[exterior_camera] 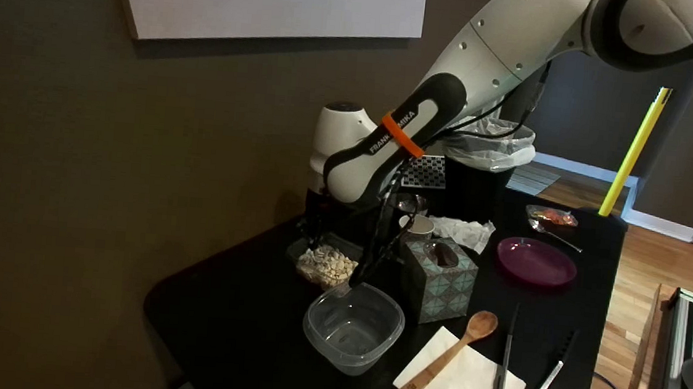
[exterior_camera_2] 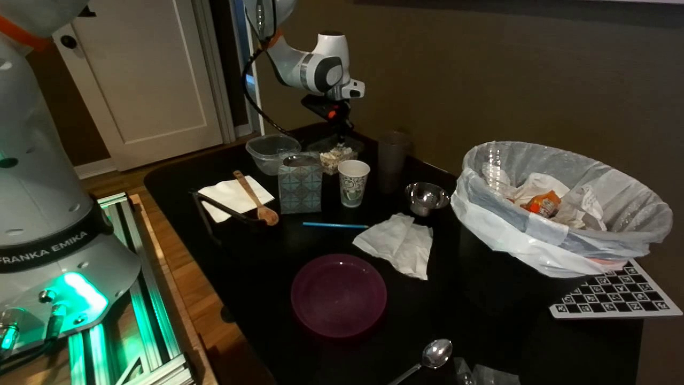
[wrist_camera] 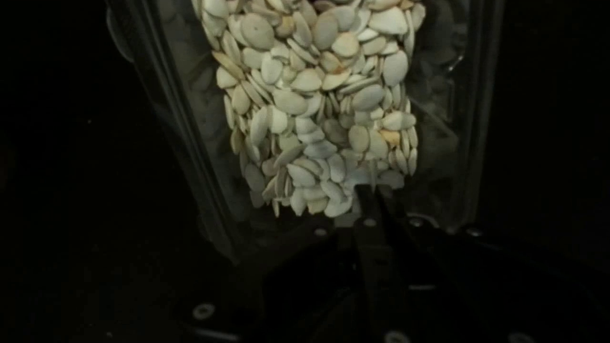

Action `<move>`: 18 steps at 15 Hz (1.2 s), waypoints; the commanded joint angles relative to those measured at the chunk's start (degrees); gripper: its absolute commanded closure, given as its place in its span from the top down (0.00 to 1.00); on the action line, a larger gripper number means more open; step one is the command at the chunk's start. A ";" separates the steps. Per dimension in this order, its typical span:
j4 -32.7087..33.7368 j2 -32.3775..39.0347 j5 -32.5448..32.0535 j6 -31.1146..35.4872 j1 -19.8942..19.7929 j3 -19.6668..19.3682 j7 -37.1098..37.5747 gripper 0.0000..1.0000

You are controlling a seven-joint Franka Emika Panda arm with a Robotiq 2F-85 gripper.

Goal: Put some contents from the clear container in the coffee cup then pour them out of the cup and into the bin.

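Note:
The contents [wrist_camera: 310,95], pale flat seed-like bits, are heaped in the clear container [wrist_camera: 476,143], a see-through tub at the table's far corner in an exterior view [exterior_camera_2: 357,143]. My gripper [wrist_camera: 374,190] points down over the heap. Its fingertips are almost together, with one thin pale bit on edge between them. A white patterned paper cup [exterior_camera_2: 352,184] and a tall dark grey cup [exterior_camera_2: 393,163] stand near the container; I cannot tell which is the coffee cup. The bin [exterior_camera_2: 513,243], black with a pale folded liner, holds rubbish; it also shows in an exterior view [exterior_camera: 492,150].
A larger clear tub [exterior_camera: 353,328] and a tissue box [exterior_camera: 444,282] stand close to the container. A metal bowl [exterior_camera_2: 426,198] is between cups and bin. A wooden spoon [exterior_camera_2: 254,198] lies on a napkin. A maroon plate [exterior_camera_2: 339,295] and crumpled paper [exterior_camera_2: 395,243] lie mid-table.

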 commanded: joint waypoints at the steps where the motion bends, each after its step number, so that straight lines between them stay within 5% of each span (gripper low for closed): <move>1: -5.68 -6.71 -0.13 -2.00 1.58 -2.29 2.46 0.01; 10: -19.74 -22.73 0.25 -9.20 -1.59 -2.03 2.13 0.01; 18: -31.12 -32.83 1.47 -13.82 -8.76 0.36 -10.01 0.01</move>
